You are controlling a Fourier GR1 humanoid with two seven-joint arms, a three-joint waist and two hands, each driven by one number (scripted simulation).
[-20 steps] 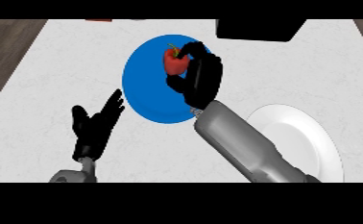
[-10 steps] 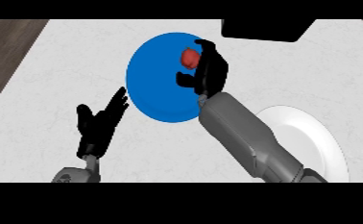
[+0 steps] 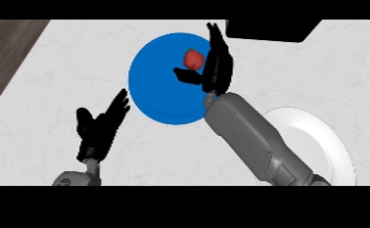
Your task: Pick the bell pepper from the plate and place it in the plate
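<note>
The small red bell pepper [image 3: 193, 58] lies on the round blue plate [image 3: 159, 87], just beside the right hand's [image 3: 217, 68] straight, spread fingers, unheld. The left hand [image 3: 100, 126] rests open. A round white plate [image 3: 318, 139] sits behind the forearm.

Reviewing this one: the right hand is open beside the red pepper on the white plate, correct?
Not quite. The head view shows the right hand open beside the red pepper, but the pepper lies on the blue plate; the white plate holds nothing visible.

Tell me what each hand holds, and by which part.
Nothing is held. The right hand is open beside the red bell pepper on the blue plate; the left hand rests open.
</note>
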